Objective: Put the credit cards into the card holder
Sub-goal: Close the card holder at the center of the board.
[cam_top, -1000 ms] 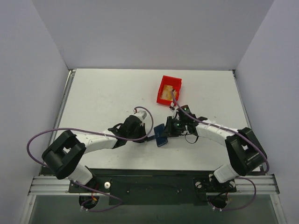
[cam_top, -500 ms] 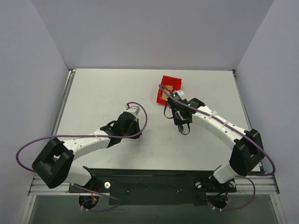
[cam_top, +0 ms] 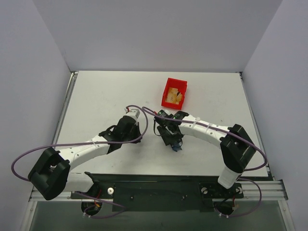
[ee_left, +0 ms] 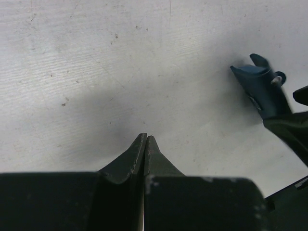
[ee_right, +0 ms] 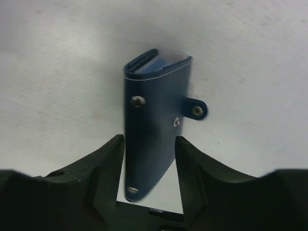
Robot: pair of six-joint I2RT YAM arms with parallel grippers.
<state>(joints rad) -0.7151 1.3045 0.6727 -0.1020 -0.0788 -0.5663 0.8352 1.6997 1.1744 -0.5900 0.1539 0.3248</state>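
Right wrist view: my right gripper (ee_right: 149,142) stands spread, its fingers flanking the card holder (ee_right: 154,125) without clamping it. The holder is in the air above the surface (ee_right: 57,72) between them. It is navy and folded, paler blue inside, with its snap tab (ee_right: 197,109) hanging loose. I judge it light, floppy and slick, so I'd pinch across both leaves near the fold. My left gripper (ee_left: 145,140) is pressed together.

The left arm (cam_top: 86,147) extends forward and inward from its base. The left gripper (ee_left: 145,138) is fully closed, with its fingertips pressed together. The right arm (cam_top: 207,131) bends at the elbow and reaches left toward centre, and the right gripper (ee_right: 148,140) points downward with its jaws parted.
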